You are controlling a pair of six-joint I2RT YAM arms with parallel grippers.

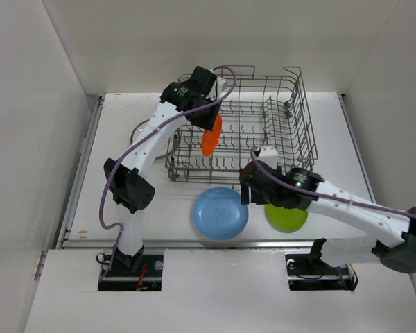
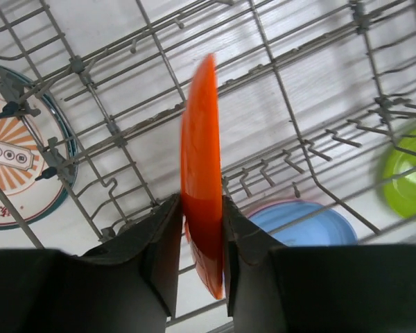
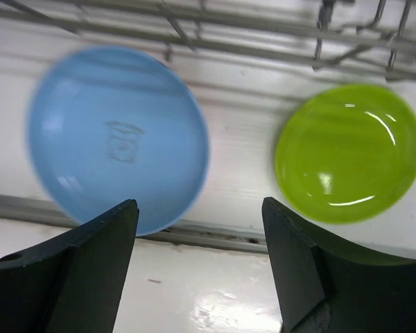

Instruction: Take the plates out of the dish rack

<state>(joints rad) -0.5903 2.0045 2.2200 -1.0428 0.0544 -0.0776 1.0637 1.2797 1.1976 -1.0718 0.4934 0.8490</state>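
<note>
evidently mid-unload: the orange plate (image 2: 201, 159) stood on edge over the rack (image 1: 291, 132), clenched in the left gripper (image 2: 201, 208). it probably needed lifting clear of the wires, then laying flat. the blue plate (image 1: 220, 214) and green plate (image 1: 288, 218) lay on the white table (image 1: 159, 208) before the rack, with the right gripper (image 3: 200, 208) spread empty above them. white walls stood around.

**Orange plate gripped on edge at wire rack**

The small orange plate (image 2: 200, 159) stands on edge over the tines of the grey wire dish rack (image 1: 301, 118), its rim pinched between the fingers of the left gripper (image 2: 202, 208). In front of the rack, the blue plate (image 1: 220, 213) and the smaller lime green plate (image 1: 288, 220) lie flat on the table, side by side but apart. The white sunburst plate (image 2: 17, 180), ringed in teal, lies flat beside the rack's left end.
</note>
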